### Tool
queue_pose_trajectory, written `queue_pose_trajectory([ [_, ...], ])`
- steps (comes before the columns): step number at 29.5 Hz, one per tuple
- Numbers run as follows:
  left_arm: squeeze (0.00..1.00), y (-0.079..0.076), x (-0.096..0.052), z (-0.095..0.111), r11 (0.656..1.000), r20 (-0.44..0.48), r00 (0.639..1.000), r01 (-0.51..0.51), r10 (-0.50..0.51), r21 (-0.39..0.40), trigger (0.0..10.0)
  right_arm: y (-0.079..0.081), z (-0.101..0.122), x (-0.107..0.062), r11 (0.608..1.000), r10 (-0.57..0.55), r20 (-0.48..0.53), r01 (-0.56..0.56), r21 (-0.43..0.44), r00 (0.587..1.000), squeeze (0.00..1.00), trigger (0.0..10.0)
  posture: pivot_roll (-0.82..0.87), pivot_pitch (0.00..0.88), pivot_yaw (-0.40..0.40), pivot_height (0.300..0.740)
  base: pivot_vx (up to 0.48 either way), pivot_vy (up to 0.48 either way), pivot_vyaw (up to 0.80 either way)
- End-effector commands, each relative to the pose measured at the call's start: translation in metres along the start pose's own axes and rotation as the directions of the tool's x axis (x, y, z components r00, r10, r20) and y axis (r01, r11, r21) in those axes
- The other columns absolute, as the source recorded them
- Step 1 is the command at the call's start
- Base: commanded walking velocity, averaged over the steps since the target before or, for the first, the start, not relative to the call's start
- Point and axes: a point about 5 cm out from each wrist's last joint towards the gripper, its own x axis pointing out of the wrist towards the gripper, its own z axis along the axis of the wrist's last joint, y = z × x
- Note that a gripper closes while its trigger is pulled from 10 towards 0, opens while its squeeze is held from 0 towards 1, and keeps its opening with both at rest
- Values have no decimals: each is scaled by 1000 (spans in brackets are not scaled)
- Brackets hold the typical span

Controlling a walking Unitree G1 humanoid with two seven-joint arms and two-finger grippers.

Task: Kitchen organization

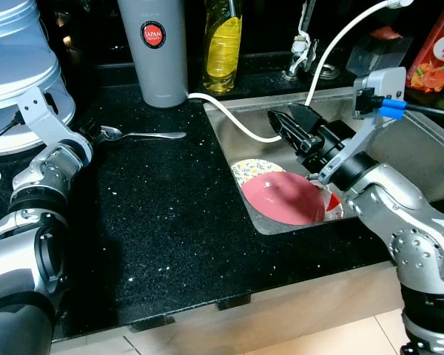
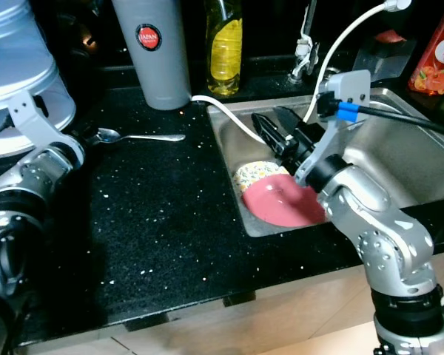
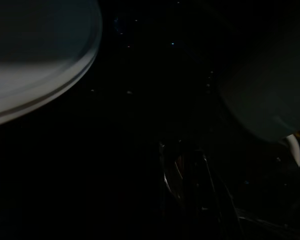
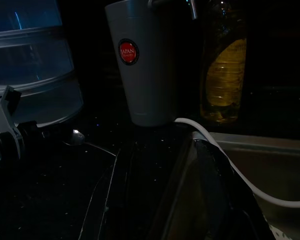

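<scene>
Now I am holding my right end effector (image 1: 290, 122), fingers spread, over the sink (image 1: 422, 159), probably to reach the pink plate (image 1: 283, 198); my left end effector's (image 1: 95, 133) state I cannot tell.

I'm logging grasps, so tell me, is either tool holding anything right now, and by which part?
Nothing is held. The right tool hangs open above the sink, over the pink plate. The left tool is by the spoon; its grip cannot be told.

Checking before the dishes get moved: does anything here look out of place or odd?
A white cable trails from the counter over the sink rim and up past the right tool. A lone spoon lies loose on the counter. Plates lie stacked in the sink.
</scene>
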Motion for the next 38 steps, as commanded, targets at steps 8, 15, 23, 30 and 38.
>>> queue_pose_trajectory([
  [8, 0, -36, 0, 14, 965, 46, 964, 259, -261, 54, 10000, 1, 7, -3, 1000, 5, 32, -4, -14, 999, 0, 10000, -199, 216, 15, 740, 0, 0, 0],
  [15, 0, -66, -15, 17, 890, 51, 892, 443, -450, 103, 10000, -2, 7, -6, 1000, -3, 35, 4, -18, 999, 0, 10000, -194, 196, 19, 740, 0, 0, 0],
  [23, 0, -91, -33, 16, 825, 63, 824, 559, -564, 79, 10000, -3, 5, -6, 1000, -5, 43, 6, -17, 999, 0, 10000, -186, 175, 22, 740, 0, 0, 0],
  [30, 0, -116, -39, 2, 800, 102, 805, 593, -585, -92, 10000, -5, 6, -6, 1000, -10, 50, 11, -24, 999, 0, 10000, -191, 167, 23, 740, 0, 0, 0],
  [38, 0, -133, -32, -33, 844, -68, 842, 536, -535, 11, 10000, -6, 7, -7, 999, -19, 54, 21, -31, 998, 0, 10000, -200, 168, 26, 740, 0, 0, 0],
])
